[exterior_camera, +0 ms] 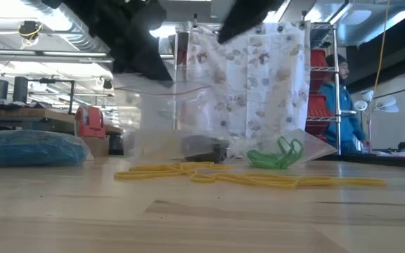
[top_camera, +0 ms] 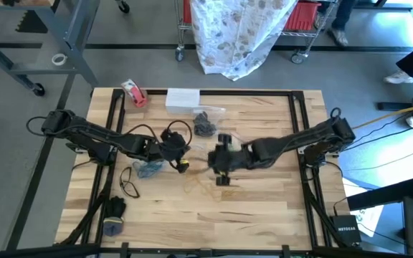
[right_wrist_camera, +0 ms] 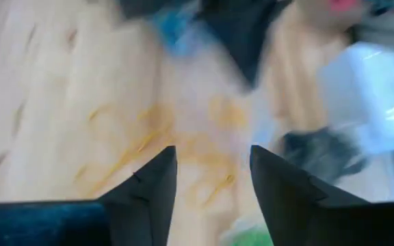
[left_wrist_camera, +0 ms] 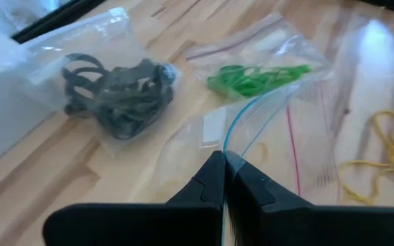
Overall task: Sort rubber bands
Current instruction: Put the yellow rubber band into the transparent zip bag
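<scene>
My left gripper [left_wrist_camera: 224,164] is shut on a clear zip bag [left_wrist_camera: 279,130] above the table's middle. My right gripper [right_wrist_camera: 214,164] stands open just right of it [top_camera: 218,163], raised over loose yellow rubber bands [right_wrist_camera: 204,171] that lie on the wood [exterior_camera: 245,177]. Nothing shows between its fingers. A bag of black bands [left_wrist_camera: 118,96] and a bag of green bands [left_wrist_camera: 252,78] lie flat beyond the held bag. A bag of blue bands [top_camera: 149,169] lies near the left arm, with a pair of black-framed glasses [top_camera: 129,185] beside it. My left gripper pinches the clear bag's zip edge [left_wrist_camera: 232,137] between its two shut fingers, slanting down from the table's left. The bag [exterior_camera: 157,116] hangs open below and ahead of the fingers, and its lower part reaches the table.
A red-and-white tape roll [top_camera: 133,93] and a white box [top_camera: 183,98] sit at the far edge. Black frame rails [top_camera: 113,136] run along the table's sides. A person [exterior_camera: 339,105] stands in the room behind. Bare wood lies toward the near edge [top_camera: 214,222].
</scene>
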You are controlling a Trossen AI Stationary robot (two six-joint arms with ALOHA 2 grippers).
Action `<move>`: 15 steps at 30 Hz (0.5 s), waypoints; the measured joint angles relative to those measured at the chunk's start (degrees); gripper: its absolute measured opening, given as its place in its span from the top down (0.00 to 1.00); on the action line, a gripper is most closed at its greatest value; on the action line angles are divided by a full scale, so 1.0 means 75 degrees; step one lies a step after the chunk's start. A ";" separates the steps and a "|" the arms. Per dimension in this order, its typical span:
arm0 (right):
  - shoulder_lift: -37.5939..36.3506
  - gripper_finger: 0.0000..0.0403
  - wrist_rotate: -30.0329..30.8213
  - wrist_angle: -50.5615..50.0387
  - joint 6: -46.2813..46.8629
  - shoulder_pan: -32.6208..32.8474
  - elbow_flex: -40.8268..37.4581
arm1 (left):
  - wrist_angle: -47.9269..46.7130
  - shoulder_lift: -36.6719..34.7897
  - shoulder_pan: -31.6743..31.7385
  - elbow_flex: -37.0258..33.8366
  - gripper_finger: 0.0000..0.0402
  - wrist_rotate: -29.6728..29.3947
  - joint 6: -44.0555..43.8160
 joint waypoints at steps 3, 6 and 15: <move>0.0012 0.55 -0.0348 0.0470 0.0291 0.0101 -0.0689 | -0.0157 -0.0012 0.0003 -0.0002 1.00 -0.0290 0.0014; 0.0018 0.55 -0.0369 0.1633 0.0614 0.0011 -0.1690 | -0.0452 -0.0012 0.0034 -0.0002 1.00 -0.0650 0.0008; 0.0035 0.58 -0.0241 0.5200 0.2198 -0.1032 -0.4047 | -0.0721 -0.0012 0.0045 -0.0002 1.00 -0.1291 -0.0024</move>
